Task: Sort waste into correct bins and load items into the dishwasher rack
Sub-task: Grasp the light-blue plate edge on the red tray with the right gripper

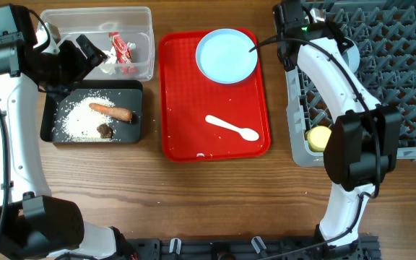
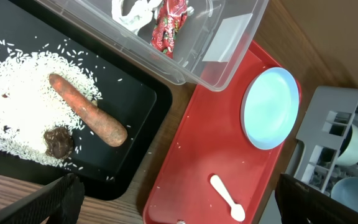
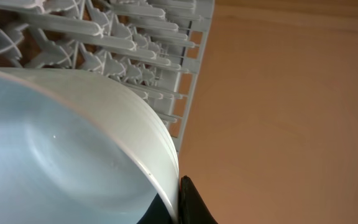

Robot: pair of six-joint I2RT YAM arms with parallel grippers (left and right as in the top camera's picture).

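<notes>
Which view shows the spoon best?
Overhead: the spoon lies whole and unobstructed on the red tray. The left wrist view shows the spoon too, near the bottom edge. The right wrist view shows only a bowl and the rack.

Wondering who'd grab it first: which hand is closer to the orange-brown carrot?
Left. The left hand is open over the edge of the black tray, close to the carrot; the right hand is far off at the grey rack, shut on a pale blue bowl.
</notes>
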